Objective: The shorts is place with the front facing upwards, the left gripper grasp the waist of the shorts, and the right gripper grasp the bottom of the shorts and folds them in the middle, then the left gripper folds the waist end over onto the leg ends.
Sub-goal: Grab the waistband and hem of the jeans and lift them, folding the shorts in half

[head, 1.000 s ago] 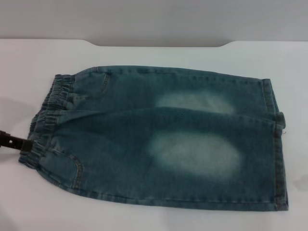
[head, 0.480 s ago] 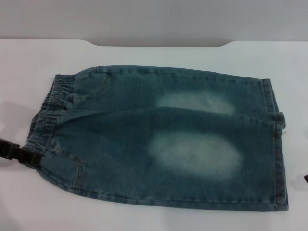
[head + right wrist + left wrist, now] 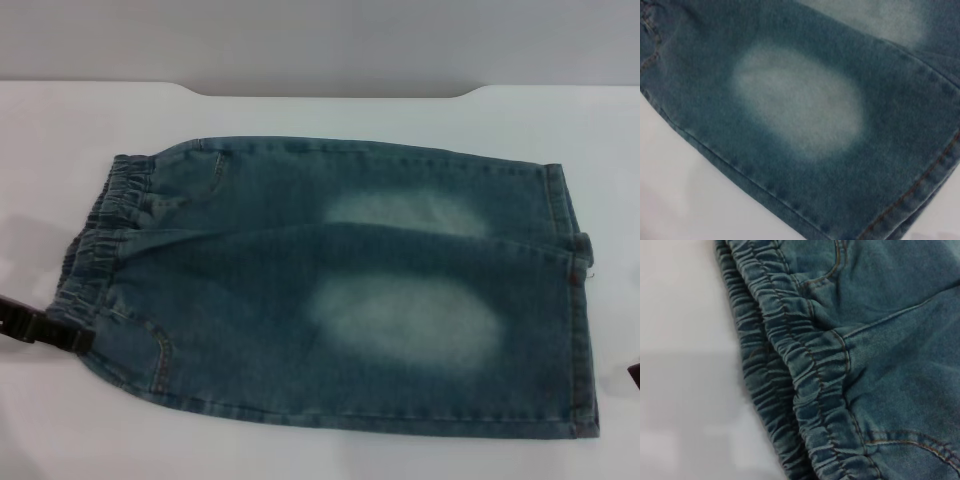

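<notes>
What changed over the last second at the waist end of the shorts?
The left gripper slid along the waist toward the shorts' near corner, and that corner shifted slightly. A dark tip of the right gripper came into the head view's right edge. The shorts otherwise stayed flat, legs and hems unmoved.

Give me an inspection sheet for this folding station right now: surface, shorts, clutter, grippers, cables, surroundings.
Surface: white table, bare where it shows.
Job's things: the shorts lie flat and unfolded, the waist toward the robot's left, the leg ends toward its right; two pale washed patches face up.
Clutter: nothing seen.
Grippers: the left gripper is at the near corner of the waist, touching its edge; a grasp cannot be confirmed. The right gripper only peeks in at the head view's right edge, clear of the cloth.
Cables: nothing seen.
Surroundings: grey wall behind the table.
</notes>
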Robot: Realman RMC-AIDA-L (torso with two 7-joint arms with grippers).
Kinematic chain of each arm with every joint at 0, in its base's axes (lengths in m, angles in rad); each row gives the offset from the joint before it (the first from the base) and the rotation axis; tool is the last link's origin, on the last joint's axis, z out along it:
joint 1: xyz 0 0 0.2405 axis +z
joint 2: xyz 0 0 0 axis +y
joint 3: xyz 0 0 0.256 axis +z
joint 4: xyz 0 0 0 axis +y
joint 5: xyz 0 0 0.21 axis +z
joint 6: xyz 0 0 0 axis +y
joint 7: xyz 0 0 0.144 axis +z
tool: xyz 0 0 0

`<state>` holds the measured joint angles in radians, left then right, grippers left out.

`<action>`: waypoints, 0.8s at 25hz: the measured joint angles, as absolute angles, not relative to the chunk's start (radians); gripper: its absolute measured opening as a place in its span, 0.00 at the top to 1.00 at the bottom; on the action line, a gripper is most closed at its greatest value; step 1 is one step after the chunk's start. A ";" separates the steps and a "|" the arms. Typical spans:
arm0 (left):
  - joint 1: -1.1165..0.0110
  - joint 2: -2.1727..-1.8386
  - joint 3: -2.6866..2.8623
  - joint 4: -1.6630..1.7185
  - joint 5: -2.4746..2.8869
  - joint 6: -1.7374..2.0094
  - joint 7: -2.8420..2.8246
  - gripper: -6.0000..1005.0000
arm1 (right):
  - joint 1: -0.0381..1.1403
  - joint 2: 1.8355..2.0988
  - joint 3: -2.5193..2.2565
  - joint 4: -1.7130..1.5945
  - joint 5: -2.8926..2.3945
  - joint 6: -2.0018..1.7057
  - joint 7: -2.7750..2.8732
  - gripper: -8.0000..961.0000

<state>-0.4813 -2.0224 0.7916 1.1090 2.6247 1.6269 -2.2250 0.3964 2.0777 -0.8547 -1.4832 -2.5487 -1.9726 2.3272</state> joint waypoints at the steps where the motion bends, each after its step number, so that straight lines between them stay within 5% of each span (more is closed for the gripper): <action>1: -0.481 -2.023 0.792 1.109 2.625 1.626 -2.225 0.17 | 0.396 2.078 -0.857 -1.483 -2.548 -1.973 2.328 0.75; 20: -0.485 -2.024 0.792 1.116 2.625 1.605 -2.230 0.17 | 0.397 2.079 -0.871 -1.482 -2.548 -1.973 2.329 0.75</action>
<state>-0.4849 -2.0242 0.7919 1.1165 2.6246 1.6047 -2.2295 0.3972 2.0786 -0.8713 -1.4824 -2.5476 -1.9728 2.3287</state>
